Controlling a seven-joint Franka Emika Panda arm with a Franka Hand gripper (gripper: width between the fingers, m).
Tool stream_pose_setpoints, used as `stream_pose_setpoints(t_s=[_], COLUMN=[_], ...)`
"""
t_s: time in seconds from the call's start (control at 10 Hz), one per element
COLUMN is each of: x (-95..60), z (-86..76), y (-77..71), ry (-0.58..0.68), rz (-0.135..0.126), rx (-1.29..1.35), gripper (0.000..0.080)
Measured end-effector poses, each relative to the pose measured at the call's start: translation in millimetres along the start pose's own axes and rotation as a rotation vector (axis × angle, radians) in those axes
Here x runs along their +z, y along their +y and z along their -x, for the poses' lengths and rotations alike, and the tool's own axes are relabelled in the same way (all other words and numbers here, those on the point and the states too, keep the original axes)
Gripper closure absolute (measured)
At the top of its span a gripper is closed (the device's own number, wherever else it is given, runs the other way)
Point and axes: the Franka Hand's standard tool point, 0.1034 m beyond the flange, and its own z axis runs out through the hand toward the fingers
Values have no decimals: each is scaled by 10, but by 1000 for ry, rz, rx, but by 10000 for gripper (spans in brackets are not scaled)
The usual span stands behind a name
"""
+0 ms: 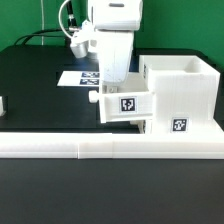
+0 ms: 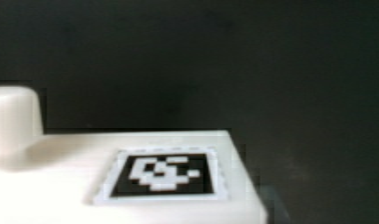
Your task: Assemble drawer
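Note:
The large white boxy housing (image 1: 185, 92) stands at the exterior view's right, against the border rail. A small white tray (image 1: 128, 104) with a tag on its face and a knob (image 1: 93, 98) on its left end sits partly inside the housing's open side. My gripper (image 1: 113, 88) comes down from above and is shut on the tray's top edge. In the wrist view the tray (image 2: 97, 160) fills the lower part, with its tag (image 2: 163, 172) and knob (image 2: 12, 120). My fingertips are hidden there. A white piece (image 1: 2, 104) shows at the exterior view's left edge.
The long low white border rail (image 1: 100, 146) runs along the front of the black table and under the housing. The marker board (image 1: 80, 77) lies flat on the table behind my gripper. Cables hang behind the arm.

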Motion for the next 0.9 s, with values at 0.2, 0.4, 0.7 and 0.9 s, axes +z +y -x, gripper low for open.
stream_pose_setpoints(t_s=[0.2,0.4,0.7,0.9], x=[4,-9,-6,-8], z=[-44,-63,-46,-46], y=[11,50,53,55], ry=[-2,-23,-18,-18], rz=[-2,3,21,20], rx=[4,-26,-11,-11], gripper=[757,757,757,757])
